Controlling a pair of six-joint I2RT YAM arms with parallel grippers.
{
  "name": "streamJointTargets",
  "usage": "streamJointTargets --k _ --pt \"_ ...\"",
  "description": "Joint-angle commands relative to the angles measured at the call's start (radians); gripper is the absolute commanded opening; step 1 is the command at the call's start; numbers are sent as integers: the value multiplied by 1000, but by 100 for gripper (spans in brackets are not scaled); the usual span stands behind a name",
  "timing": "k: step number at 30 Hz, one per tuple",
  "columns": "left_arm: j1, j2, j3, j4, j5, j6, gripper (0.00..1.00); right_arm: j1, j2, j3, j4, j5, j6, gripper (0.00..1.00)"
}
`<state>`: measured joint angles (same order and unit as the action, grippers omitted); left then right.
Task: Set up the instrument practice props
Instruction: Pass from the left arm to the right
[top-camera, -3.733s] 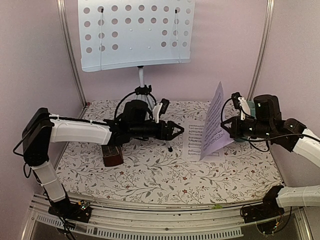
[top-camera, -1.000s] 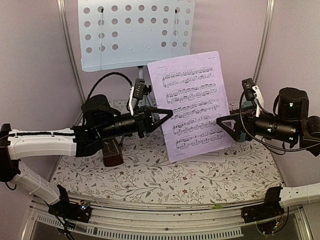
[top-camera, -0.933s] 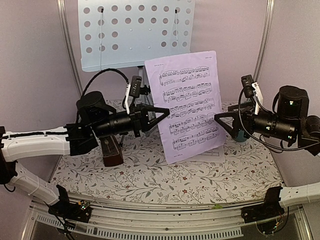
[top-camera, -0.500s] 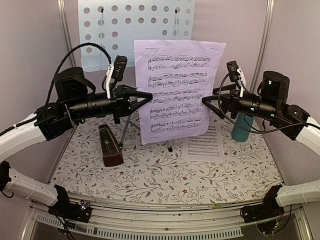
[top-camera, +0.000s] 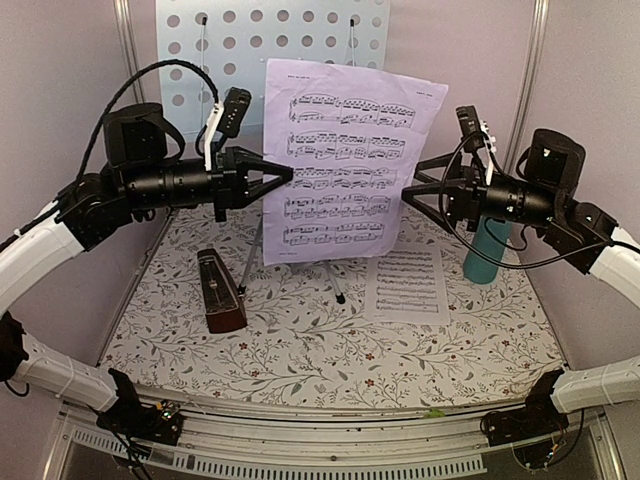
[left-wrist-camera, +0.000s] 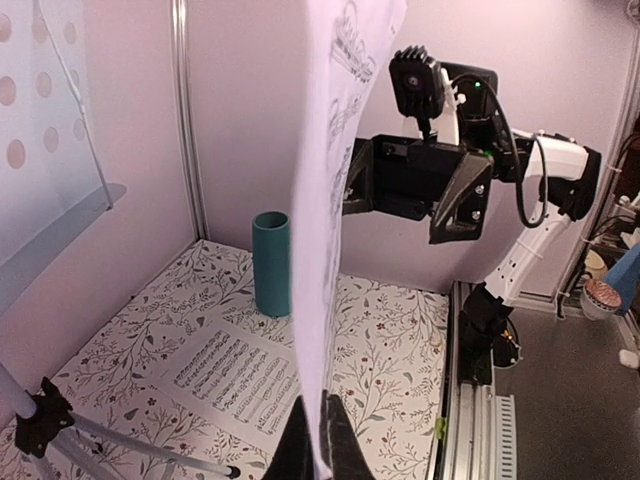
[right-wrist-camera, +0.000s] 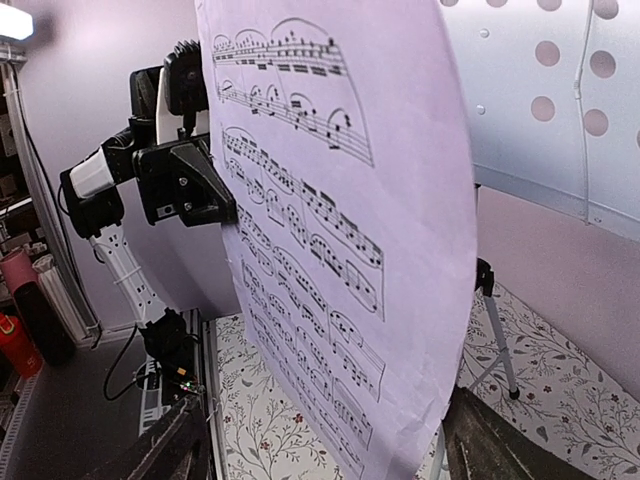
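A lilac sheet-music page (top-camera: 345, 160) hangs upright in front of the pale-blue perforated music stand (top-camera: 230, 50). My left gripper (top-camera: 290, 172) is shut on its left edge. In the left wrist view the closed tips (left-wrist-camera: 322, 440) pinch the page (left-wrist-camera: 335, 200) edge-on. My right gripper (top-camera: 412, 180) is open at the page's right edge. In the right wrist view the page (right-wrist-camera: 340, 230) fills the gap between the spread fingers (right-wrist-camera: 170, 445). A second page (top-camera: 405, 283) lies flat on the table. The dark-red-brown metronome (top-camera: 222, 292) stands at the left.
A teal cup (top-camera: 487, 250) stands at the right, close below my right arm. The stand's silver tripod legs (top-camera: 335, 290) spread over the floral tabletop (top-camera: 320, 350) under the held page. Lilac walls close in the back and both sides.
Both arms have risen and moved left. The held page went from low over the table up to just before the stand. The right gripper followed at the page's right edge.
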<state>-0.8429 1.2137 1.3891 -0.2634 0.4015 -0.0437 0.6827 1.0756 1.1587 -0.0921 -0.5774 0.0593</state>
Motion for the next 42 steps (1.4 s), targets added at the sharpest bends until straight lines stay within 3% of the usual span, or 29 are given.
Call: streamJointTargets --k 1,25,28,34,35,39,42 --pt "22 11 44 -67 73 11 0 -8 14 42 45 -29 -8 81" --pt "117 -5 50 -34 253 -76 0 -16 146 81 284 -279 152 39" --pt "124 -4 55 -36 251 -80 0 -17 160 99 316 -281 189 31" --pt "127 1 63 -39 199 -89 0 -17 193 151 333 -244 255 0" --pt "127 0 65 -39 183 -92 0 -17 198 164 333 -235 264 0" --pt "127 -18 67 -32 90 -106 18 -18 242 234 309 -175 288 0" --pt "127 -47 66 -24 -14 -111 41 -18 286 325 293 -138 296 0"
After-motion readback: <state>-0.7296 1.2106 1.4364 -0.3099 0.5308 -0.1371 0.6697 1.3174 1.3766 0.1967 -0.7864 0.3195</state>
